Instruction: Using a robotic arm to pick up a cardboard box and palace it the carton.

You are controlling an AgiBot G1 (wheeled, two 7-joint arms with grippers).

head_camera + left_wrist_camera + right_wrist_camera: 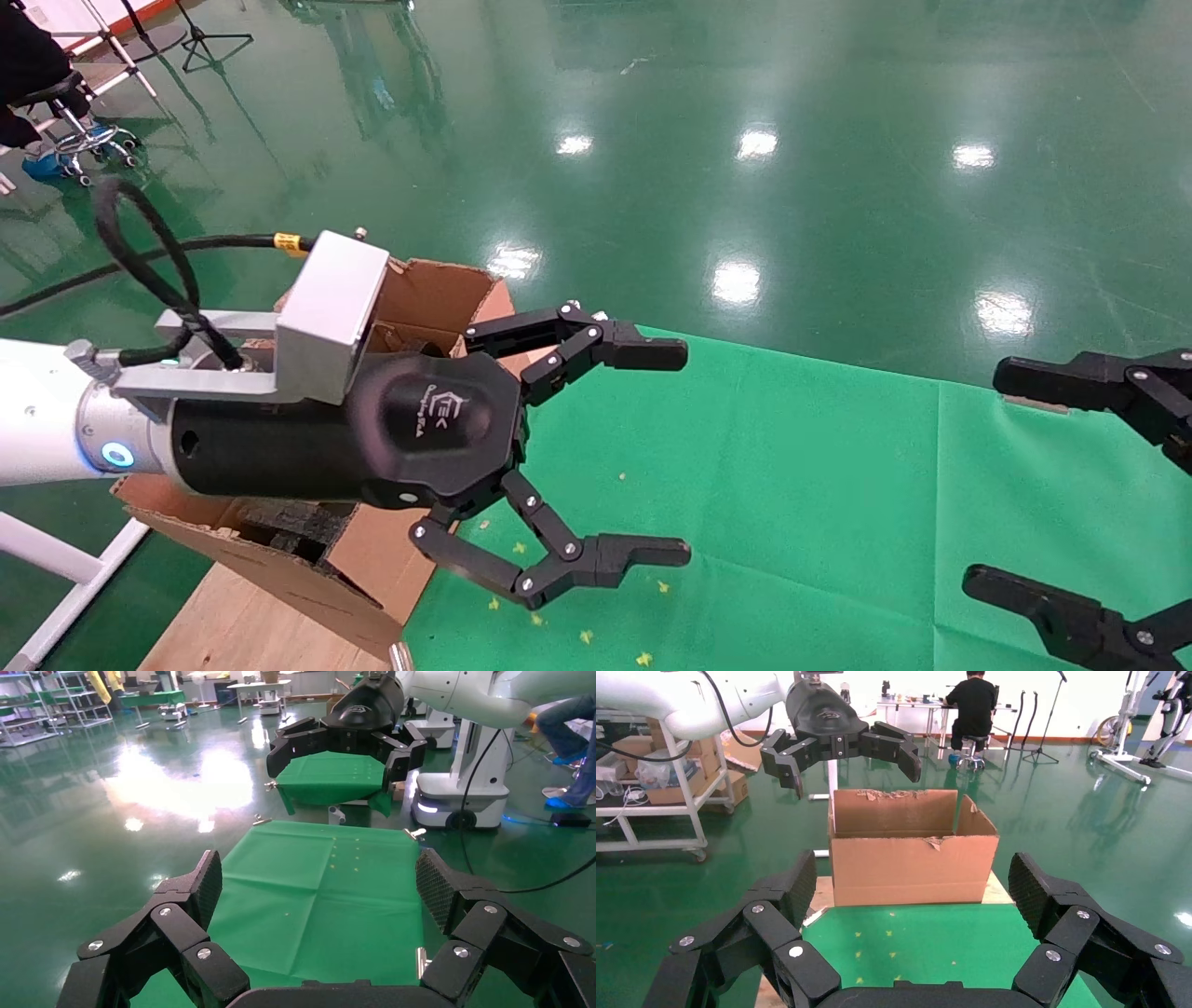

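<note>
The carton [430,296] stands at the left end of the green cloth [801,522], with ragged flaps and black foam [291,527] inside. It also shows in the right wrist view [912,864]. My left gripper [687,453], on the white robotic arm [37,419] with a blue ring light, hangs open and empty just above the carton's near side, fingers towards the cloth. It also shows in the right wrist view [849,769]. My right gripper [982,478] is open and empty over the cloth's right end. The small cardboard box is out of view.
Small yellow marks [587,636] dot the cloth. A thin tan strip [1034,403] lies at the cloth's far edge under my right gripper. Glossy green floor surrounds the table. A seated person [972,706], stands and shelves are far off.
</note>
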